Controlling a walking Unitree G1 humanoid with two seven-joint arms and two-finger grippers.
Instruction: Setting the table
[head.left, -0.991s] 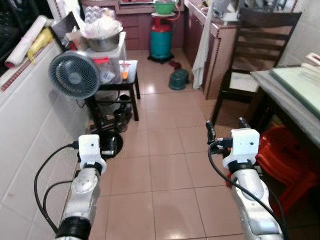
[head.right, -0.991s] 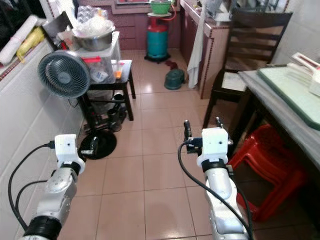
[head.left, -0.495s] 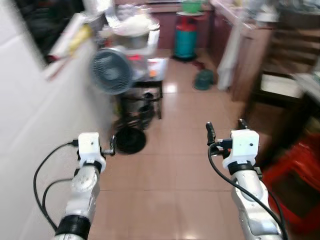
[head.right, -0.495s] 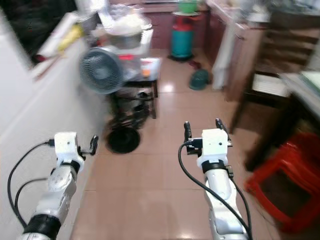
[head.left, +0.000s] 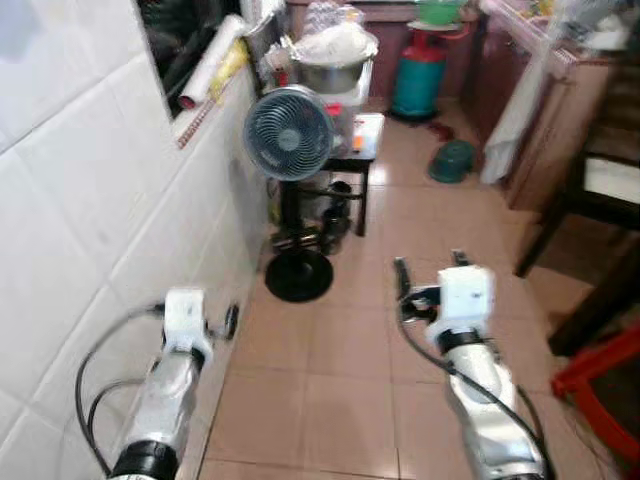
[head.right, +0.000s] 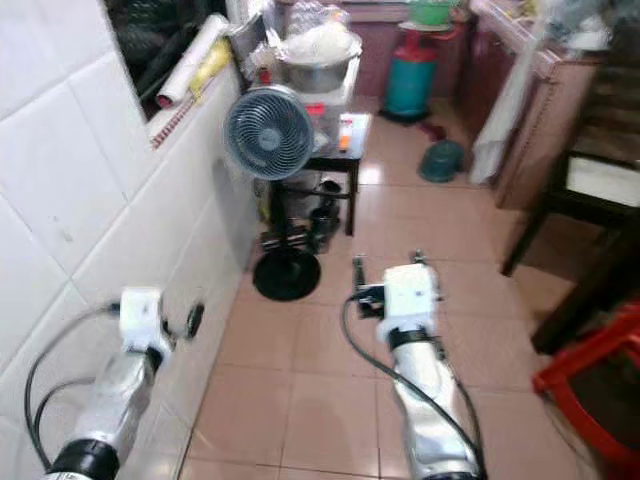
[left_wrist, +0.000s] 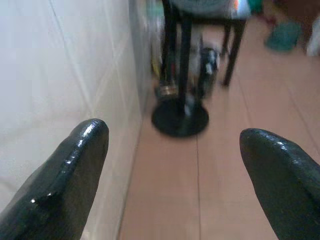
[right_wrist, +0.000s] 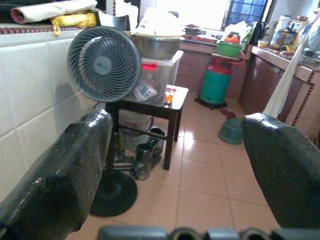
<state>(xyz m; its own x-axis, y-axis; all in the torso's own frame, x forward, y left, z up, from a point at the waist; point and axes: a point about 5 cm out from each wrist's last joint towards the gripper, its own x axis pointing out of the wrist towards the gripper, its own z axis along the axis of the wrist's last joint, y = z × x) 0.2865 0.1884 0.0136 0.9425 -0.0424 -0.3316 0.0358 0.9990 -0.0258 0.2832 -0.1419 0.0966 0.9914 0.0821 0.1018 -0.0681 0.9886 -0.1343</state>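
Left gripper (left_wrist: 172, 165): held forward at low level, close beside the white tiled wall (head.left: 90, 200); fingers spread wide apart, nothing between them.
Right gripper (right_wrist: 175, 150): held forward over the floor, near the middle of the passage; fingers spread wide apart, nothing between them.
Floor (head.left: 350, 350): pinkish-tan tiles, glossy, running from under both arms to the far end of the room.
Standing fan (head.left: 289, 132): grey round grille on a black pole with a round black base, standing against the wall ahead of the left gripper, well apart from both grippers.
Small black table (head.left: 358, 150): just behind the fan; carries a clear plastic box with a large metal bowl (head.left: 330, 70) on top of it. Dark items sit under it, too blurred to identify.
Wall ledge: a rolled white sheet (head.left: 210, 60) and a yellow item lie on it, above the fan.
Gas cylinder (head.left: 418, 75): teal, upright at the far end, with a green bowl on top.
Green basin (head.left: 452, 160): upturned on the floor near the cylinder.
Cabinets (head.left: 540, 120): dark brown, along the robot's right, a pale cloth hanging over the front.
Dark wooden chair (head.left: 590, 190): at the right edge, pale seat.
Red stool (head.left: 600, 375): at the lower right, partly cut off.
Tableware for the task: none can be made out.
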